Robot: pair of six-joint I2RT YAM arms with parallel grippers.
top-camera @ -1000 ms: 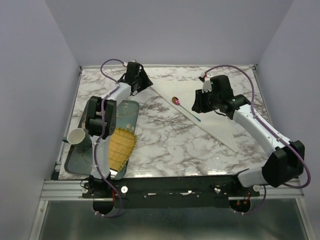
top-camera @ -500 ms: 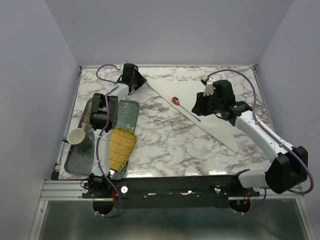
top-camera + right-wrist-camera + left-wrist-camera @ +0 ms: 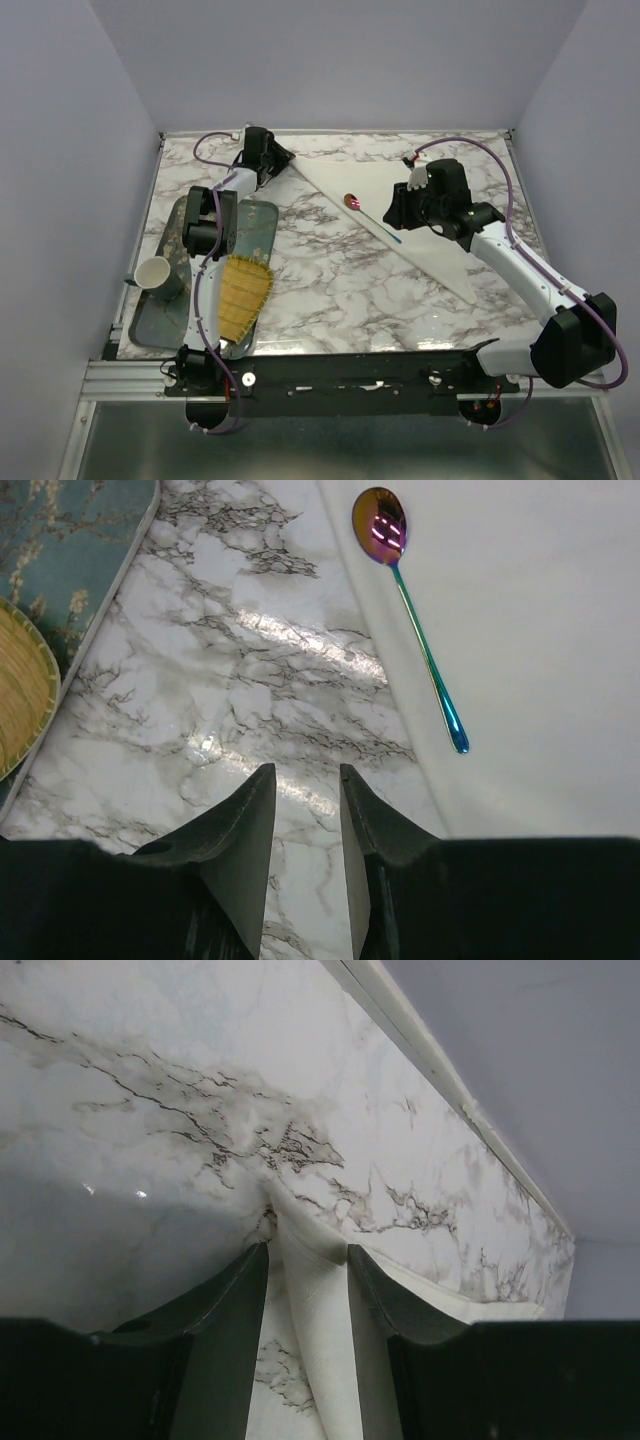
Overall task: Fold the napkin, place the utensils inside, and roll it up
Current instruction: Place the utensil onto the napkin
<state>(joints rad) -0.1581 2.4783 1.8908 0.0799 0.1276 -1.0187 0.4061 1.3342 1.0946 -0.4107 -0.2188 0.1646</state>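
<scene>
The cream napkin (image 3: 425, 250) lies folded into a long triangle, running from the far left toward the near right. On it rests the spoon (image 3: 372, 217), pink bowl to the far left and teal handle to the near right. My left gripper (image 3: 283, 160) is low at the napkin's far-left corner. In the left wrist view that gripper (image 3: 308, 1250) is open around the raised corner of the napkin (image 3: 320, 1340), which touches the right finger only. My right gripper (image 3: 307, 770) is open and empty over marble beside the napkin (image 3: 540, 630), short of the spoon (image 3: 415, 630).
A teal tray (image 3: 255, 225) sits at the left with a yellow woven mat (image 3: 245, 290) on its near end and a dark grey-green cup (image 3: 155, 272) at its left rim. The table's back rail runs just behind the left gripper.
The left gripper has slid a little toward the back-left onto the napkin corner and its jaws have narrowed. The right arm shifted slightly, then held still.
</scene>
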